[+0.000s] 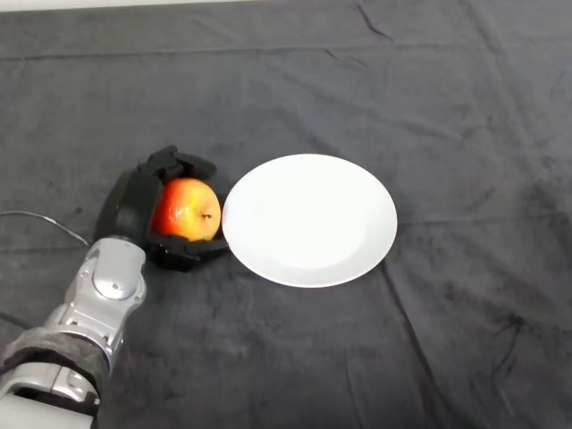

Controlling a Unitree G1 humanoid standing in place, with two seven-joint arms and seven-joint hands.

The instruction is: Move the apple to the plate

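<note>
Black left hand [134, 207] curled round red-yellow round apple [186, 209], left of cloth centre, just beside left rim of white round plate [357, 179]; keep grip firm, lift clear of rim, carry rightward over plate middle, lower gently before opening

surface: dark charcoal-grey cloth [375, 357] covering the whole table | texture: soft, slightly mottled nap | folds: long crease running across near the far edge, shorter wrinkles at upper middle and along the right side, a diagonal fold at lower right | background: thin pale strip beyond the cloth's far edge
</note>
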